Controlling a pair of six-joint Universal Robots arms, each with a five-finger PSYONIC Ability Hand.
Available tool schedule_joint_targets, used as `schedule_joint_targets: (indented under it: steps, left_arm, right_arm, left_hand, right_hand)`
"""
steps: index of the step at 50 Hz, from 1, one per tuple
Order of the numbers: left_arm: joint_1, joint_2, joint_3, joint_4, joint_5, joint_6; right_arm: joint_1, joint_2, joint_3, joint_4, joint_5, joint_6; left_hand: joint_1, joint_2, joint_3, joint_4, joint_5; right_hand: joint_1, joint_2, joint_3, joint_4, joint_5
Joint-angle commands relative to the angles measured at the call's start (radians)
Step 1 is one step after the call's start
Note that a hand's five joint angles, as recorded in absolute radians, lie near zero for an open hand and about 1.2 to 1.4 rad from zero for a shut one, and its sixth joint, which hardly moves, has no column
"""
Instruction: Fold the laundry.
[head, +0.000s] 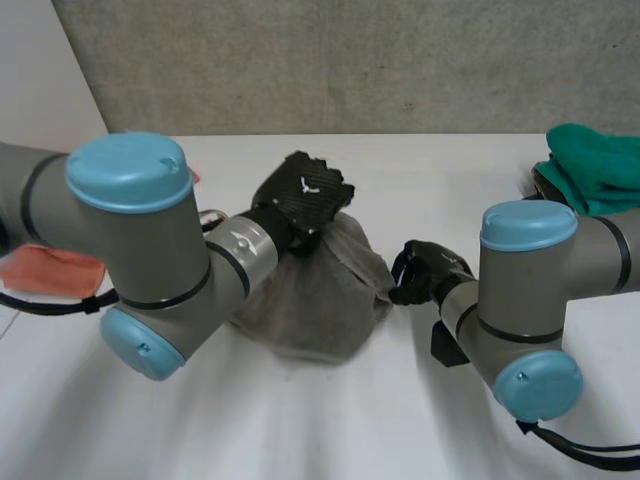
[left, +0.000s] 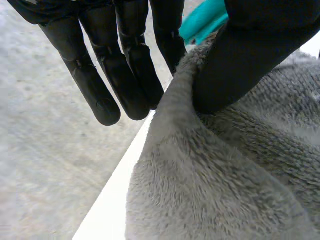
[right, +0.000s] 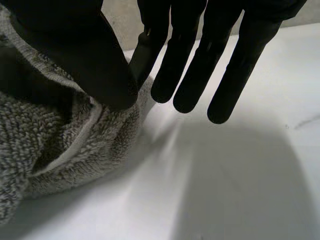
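**A:** Start with the left hand (head: 305, 195), at the centre of the head view. What has it got?

**B:** Its straight fingers (left: 125, 75) hang on one side of a raised ridge of the grey towel (head: 320, 300), and the thumb presses on the other side. That's a pinch at the towel's far edge, and the cloth peaks up under it like a tent.

**A:** And the right hand (head: 425, 270)?

**B:** Right of centre, at the towel's right-hand edge. The thumb is on the pile and the fingers are straight. As far as I can tell, the edge is caught between the thumb and the nearest finger. The other fingers hang free above the table (head: 300, 430).

**A:** So the towel sits bunched mid-frame, not flat.

**B:** Yes, so I'd judge the step in hand is spreading it. Both pinches look shallow. I'd lift evenly, then draw the hands apart slowly so the cloth opens without slipping out. Thick pile will drag on the table.

**A:** Anything to avoid?

**B:** The green cloth (head: 595, 165) at the upper right and the orange cloth (head: 50, 268) at the left edge both lie well apart from the towel. Work between them.
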Motion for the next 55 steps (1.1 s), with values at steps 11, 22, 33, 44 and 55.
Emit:
schedule_joint_targets:
  steps: [11,22,33,44,55]
  left_arm:
    - [0.021,0.321,-0.053,0.012,-0.046,-0.052]
    - [0.159,0.315,-0.242,0.003,-0.063,-0.073]
    - [0.138,0.419,-0.317,0.003,-0.059,-0.076]
    - [0.106,0.534,-0.337,0.008,-0.062,-0.073]
    - [0.098,0.556,-0.320,0.011,-0.063,-0.072]
  right_arm:
    - [-0.086,-0.441,-0.041,-0.171,-0.023,-0.549]
    - [0.028,-0.224,-0.080,-0.067,-0.089,-0.579]
    - [-0.130,-0.122,-0.173,0.039,-0.208,-0.588]
    - [-0.175,0.128,-0.328,0.190,-0.407,-0.591]
    - [-0.163,0.196,-0.276,0.131,-0.379,-0.496]
  left_hand:
    - [0.246,0.167,0.177,0.162,0.210]
    - [0.240,0.161,0.171,0.156,0.204]
    - [0.216,0.138,0.147,0.133,0.180]
    - [0.199,0.120,0.130,0.115,0.163]
    - [0.199,0.120,0.130,0.115,0.163]
  right_hand:
    - [0.300,0.226,0.230,0.225,0.260]
    - [0.092,0.018,0.022,0.016,0.052]
    - [-0.832,-0.906,-0.902,-0.907,-0.871]
    - [-0.814,-0.889,-0.884,-0.890,-0.854]
    - [-0.808,-0.883,-0.879,-0.884,-0.848]
